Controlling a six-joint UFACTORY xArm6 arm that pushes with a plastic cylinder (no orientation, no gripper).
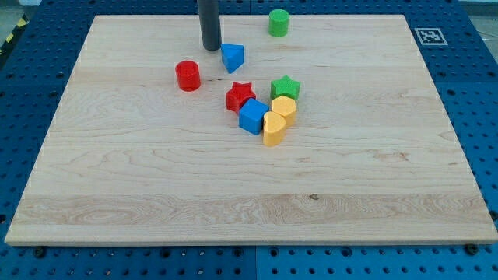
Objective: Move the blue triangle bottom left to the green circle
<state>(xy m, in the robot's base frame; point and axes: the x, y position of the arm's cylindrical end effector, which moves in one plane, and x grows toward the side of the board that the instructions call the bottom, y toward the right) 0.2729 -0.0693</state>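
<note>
The blue triangle (233, 57) lies near the view's top centre on the wooden board (117, 179). The green circle (278, 22), a short cylinder, stands up and to the right of it, close to the board's top edge. My tip (210, 48) rests on the board just left of the blue triangle, nearly touching its left side. The dark rod rises from there out of the view's top.
A red cylinder (187, 75) stands below left of my tip. A cluster sits at the centre: red star (240, 96), green star (285, 86), blue cube (253, 116), a yellow block (284, 107) and a yellow heart (274, 128).
</note>
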